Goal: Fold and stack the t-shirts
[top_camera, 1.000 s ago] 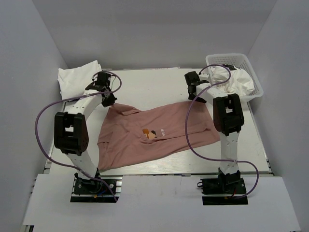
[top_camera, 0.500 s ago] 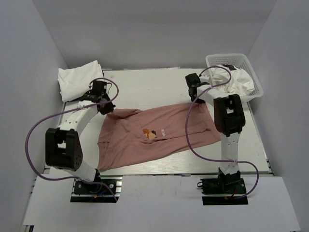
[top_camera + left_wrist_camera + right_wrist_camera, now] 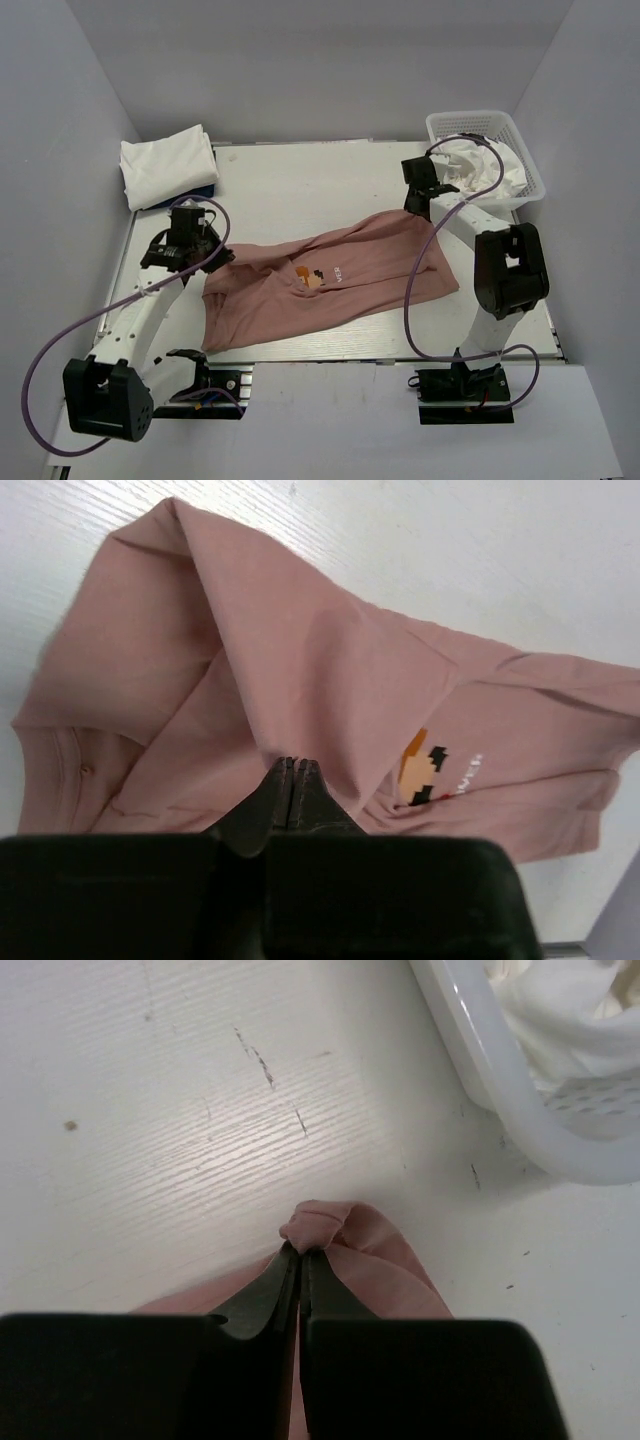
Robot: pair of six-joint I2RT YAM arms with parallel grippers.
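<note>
The dusty-pink t-shirt (image 3: 270,295) lies stretched across the middle of the table, its pixel print (image 3: 312,277) facing up. My left gripper (image 3: 207,262) is shut on the shirt's left edge; in the left wrist view the closed fingertips (image 3: 295,765) pinch a fold of pink cloth (image 3: 300,660). My right gripper (image 3: 418,207) is shut on the shirt's far right corner. The right wrist view shows a small bunch of pink fabric (image 3: 322,1224) caught at the tips (image 3: 302,1251). A folded white t-shirt (image 3: 165,165) sits at the back left on a blue one (image 3: 205,188).
A white mesh basket (image 3: 528,165) stands at the back right with crumpled white clothing (image 3: 480,165) inside; its rim (image 3: 480,1065) is close to the right gripper. Grey walls enclose the table on three sides. Purple cables loop from both arms.
The right gripper has shut on the shirt's far corner and risen. The left arm has drawn the shirt's left edge toward the near left, folding the back left part toward the front.
</note>
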